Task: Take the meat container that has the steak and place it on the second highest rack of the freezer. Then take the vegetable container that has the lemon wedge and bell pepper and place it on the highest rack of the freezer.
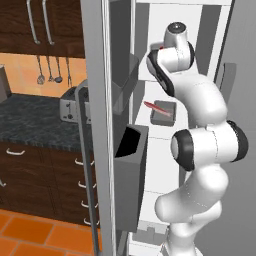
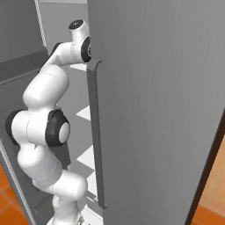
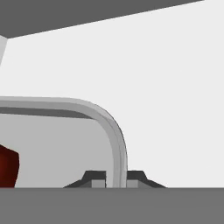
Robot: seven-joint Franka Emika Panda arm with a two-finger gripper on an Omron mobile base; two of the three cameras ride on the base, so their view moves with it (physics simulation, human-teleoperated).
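In the hand view my gripper (image 3: 115, 178) is shut on the vegetable container (image 3: 111, 127), one fingertip on each side of its grey rounded rim. The red bell pepper (image 3: 8, 168) lies inside it at the left edge; the lemon wedge is out of view. White freezer interior (image 3: 175, 87) lies behind the container, and I cannot tell whether the container rests on the highest rack. The arm (image 1: 175, 55) reaches into the top of the open freezer (image 1: 170, 15). One shelf lower, the meat container (image 1: 165, 114) sits on a white rack (image 1: 160, 125), the steak (image 1: 151, 106) sticking out to its left.
The open freezer door (image 1: 97, 125) with dark bins (image 1: 131, 165) and a long handle (image 1: 85, 165) stands left of the arm. A dark counter with a toaster (image 1: 70, 105) lies further left. A large grey door (image 2: 158, 110) closes off the right side.
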